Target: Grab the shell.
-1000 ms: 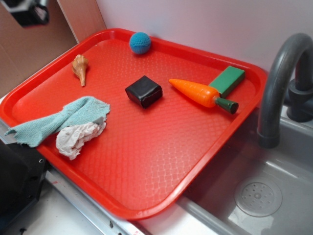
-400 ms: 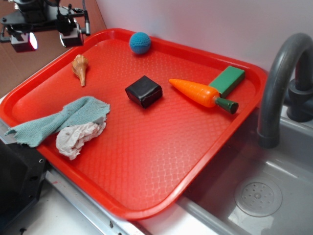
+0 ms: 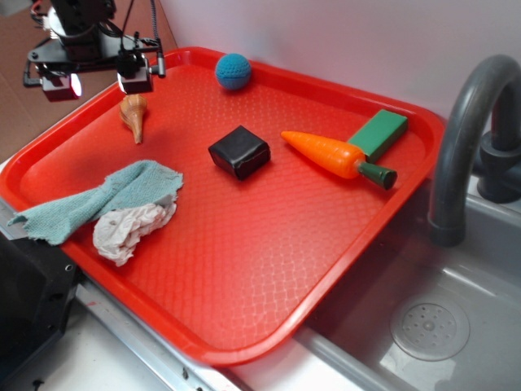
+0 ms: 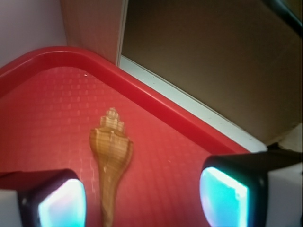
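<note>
In the exterior view my gripper (image 3: 96, 80) hangs over the far left corner of the red tray (image 3: 269, 269), with its fingers spread apart and nothing between them. The shell (image 3: 133, 114) lies on the tray below my open fingers (image 3: 135, 75), its point toward the near side. To the right sit the blue ball (image 3: 234, 71), the black block (image 3: 239, 151), the carrot (image 3: 335, 155) and the green block (image 3: 378, 133). Near left lie a teal cloth (image 3: 98, 198) and a white wad (image 3: 129, 228).

In the wrist view the shell (image 4: 110, 158) lies between my two open pads (image 4: 62, 203), closer to the left one. I think it touches neither, but the picture is blurred.
</note>
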Robot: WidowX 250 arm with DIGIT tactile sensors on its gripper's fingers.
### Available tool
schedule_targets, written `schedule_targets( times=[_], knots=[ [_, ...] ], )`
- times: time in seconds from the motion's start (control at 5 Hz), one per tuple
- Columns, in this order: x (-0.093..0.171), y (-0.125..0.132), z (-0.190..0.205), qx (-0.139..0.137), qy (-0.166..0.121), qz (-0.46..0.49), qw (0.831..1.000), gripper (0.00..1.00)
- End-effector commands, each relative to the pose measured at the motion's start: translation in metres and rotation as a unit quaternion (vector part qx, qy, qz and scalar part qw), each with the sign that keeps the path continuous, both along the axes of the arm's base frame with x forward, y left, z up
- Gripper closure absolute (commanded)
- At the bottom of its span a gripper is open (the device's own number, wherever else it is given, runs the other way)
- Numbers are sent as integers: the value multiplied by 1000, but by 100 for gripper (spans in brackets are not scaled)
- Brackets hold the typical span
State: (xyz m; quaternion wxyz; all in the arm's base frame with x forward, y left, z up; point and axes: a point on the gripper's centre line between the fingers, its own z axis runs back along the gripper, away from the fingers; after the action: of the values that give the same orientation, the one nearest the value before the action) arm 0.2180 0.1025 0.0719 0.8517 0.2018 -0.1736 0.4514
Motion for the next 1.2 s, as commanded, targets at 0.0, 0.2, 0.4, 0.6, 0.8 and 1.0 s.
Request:
schedule_targets(
  times=[0.0,0.2,0.4,0.6,0.8,1.0],
  knots=[
    [19,35,-19,-3,-28,5,1000,0],
    [29,43,-31,-27,-33,-11,999,0],
    [32,37,-46,-122,-31,-75,989,0],
    [27,27,-51,-130,-25,-96,987,100],
    [23,25,-48,-130,-26,-97,986,100],
    [22,26,-29,-110,-18,-86,990,100]
  ],
)
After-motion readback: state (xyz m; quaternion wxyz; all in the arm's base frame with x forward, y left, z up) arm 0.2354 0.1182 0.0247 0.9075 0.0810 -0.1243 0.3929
